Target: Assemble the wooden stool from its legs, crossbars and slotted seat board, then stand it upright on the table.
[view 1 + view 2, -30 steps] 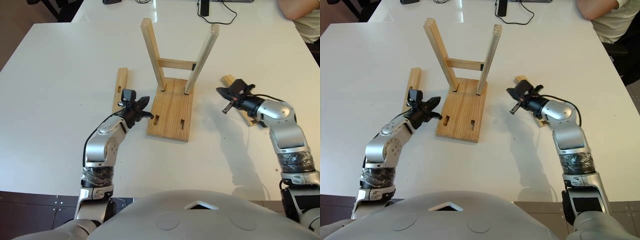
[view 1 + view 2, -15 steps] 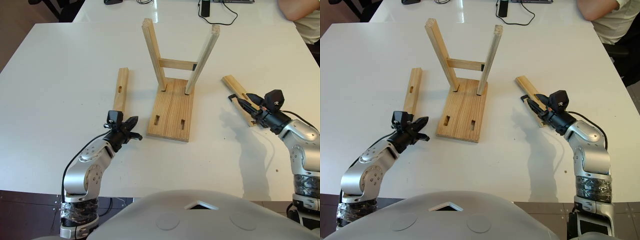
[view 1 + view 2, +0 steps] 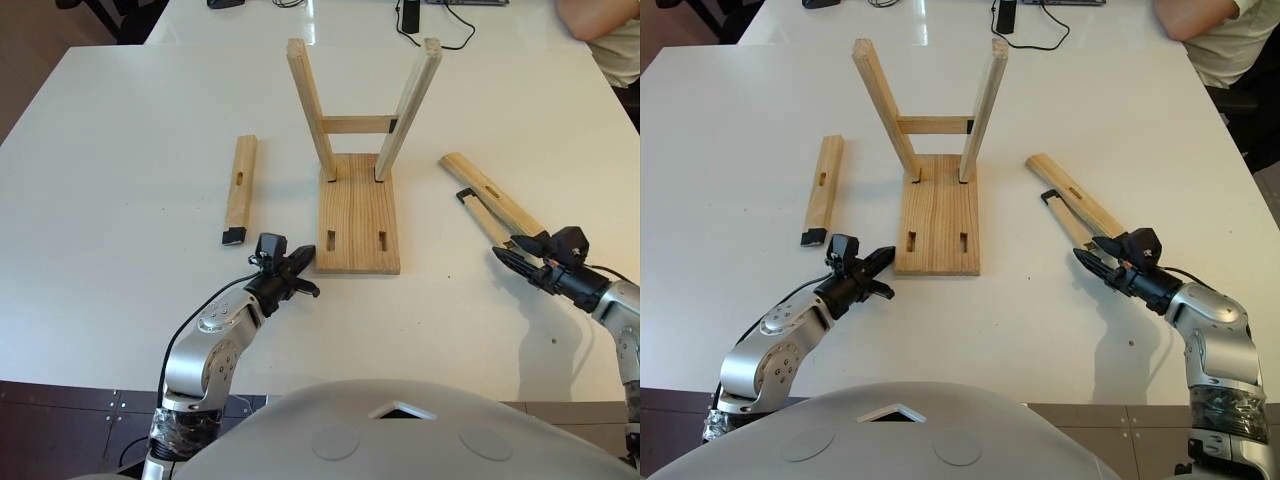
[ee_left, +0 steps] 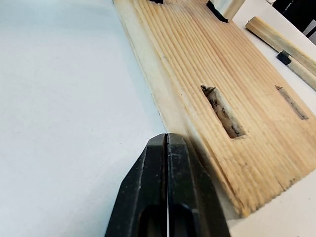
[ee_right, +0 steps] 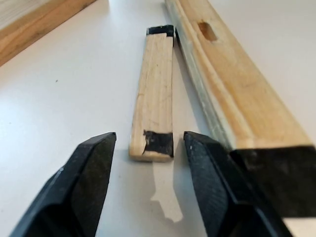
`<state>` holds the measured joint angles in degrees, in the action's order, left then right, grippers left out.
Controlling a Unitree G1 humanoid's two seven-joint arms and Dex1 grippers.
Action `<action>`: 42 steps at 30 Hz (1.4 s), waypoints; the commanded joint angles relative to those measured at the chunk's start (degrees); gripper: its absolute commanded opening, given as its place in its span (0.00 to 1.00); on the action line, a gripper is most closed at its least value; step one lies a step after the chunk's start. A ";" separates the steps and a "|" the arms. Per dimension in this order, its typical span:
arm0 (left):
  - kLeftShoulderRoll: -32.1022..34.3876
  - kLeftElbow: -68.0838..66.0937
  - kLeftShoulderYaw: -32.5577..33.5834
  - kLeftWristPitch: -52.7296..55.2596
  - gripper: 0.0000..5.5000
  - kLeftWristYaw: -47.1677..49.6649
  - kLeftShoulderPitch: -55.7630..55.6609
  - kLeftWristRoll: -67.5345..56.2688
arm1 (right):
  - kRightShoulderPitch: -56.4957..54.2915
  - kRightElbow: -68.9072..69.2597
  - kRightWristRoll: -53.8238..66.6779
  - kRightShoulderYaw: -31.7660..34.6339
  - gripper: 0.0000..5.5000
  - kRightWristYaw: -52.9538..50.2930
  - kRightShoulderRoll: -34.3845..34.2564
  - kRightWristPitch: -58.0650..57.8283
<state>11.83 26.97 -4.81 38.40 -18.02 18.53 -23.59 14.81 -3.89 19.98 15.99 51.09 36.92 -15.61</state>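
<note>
Risk is mostly on the right. The right gripper (image 5: 150,140) has its fingers spread wide either side of the near end of the loose crossbar (image 5: 154,94). That piece lies flat on the desk (image 3: 120,150), just beside the loose right leg (image 5: 232,94). One finger looks close to that leg, so closing could pinch both pieces, or nudge the leg and skew the crossbar. It's a thin, flat piece sitting low, so the fingertips may scrape the desk and slip off it.

The left gripper (image 4: 167,140) has its fingers pressed together, holding nothing, at the near left corner of the seat board (image 3: 358,215). A push there would slide or rotate the board. The two fitted legs (image 3: 310,105) and their fitted crossbar (image 3: 357,125) stand tall and could rock loose or tip. The two near slots (image 3: 331,240) are empty. The loose left leg (image 3: 240,183) lies well apart on the desk.
</note>
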 commanded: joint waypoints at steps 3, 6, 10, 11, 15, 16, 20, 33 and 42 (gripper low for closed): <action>0.58 0.57 1.73 -0.05 0.00 0.50 0.85 -0.28 | -2.14 -0.23 -1.02 -1.50 0.46 -0.88 -0.06 0.81; 0.06 -0.03 2.09 -0.77 0.00 0.71 -0.19 -0.02 | -3.91 -1.41 -3.14 -4.08 0.46 -2.15 -0.99 1.86; -0.46 -0.30 1.72 -1.77 0.00 0.85 -1.46 0.54 | -4.36 -2.78 -5.02 -6.20 0.46 -2.87 -1.15 3.63; -0.47 -0.01 1.87 -1.86 0.00 0.87 -1.47 0.48 | -3.92 -2.79 -5.11 -6.19 0.46 -2.92 -1.01 3.91; -0.80 0.61 4.00 -2.15 0.00 1.11 -1.23 -0.65 | -2.98 -3.11 -5.06 -5.75 0.46 -3.04 -0.69 4.61; -0.79 0.64 4.31 -2.26 0.00 1.17 -1.32 -0.59 | -3.08 -3.28 -4.89 -5.41 0.46 -3.26 -0.66 4.70; -0.57 -0.14 5.54 -2.61 0.00 0.88 -2.28 -0.44 | -4.05 -2.97 -4.27 -5.20 0.46 -2.63 0.04 4.31; -0.11 -1.69 5.47 -4.99 0.00 0.75 -4.56 1.48 | -4.68 -2.71 -5.56 -6.84 0.46 -2.77 0.18 4.28; 1.12 -1.43 8.71 -9.69 0.00 0.41 -4.71 2.62 | -2.54 -2.35 -10.20 -10.07 0.32 -7.65 -1.11 6.48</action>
<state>11.69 25.58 2.23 30.05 -16.77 14.68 -20.77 9.90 -5.85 11.10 7.29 43.98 36.59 -6.57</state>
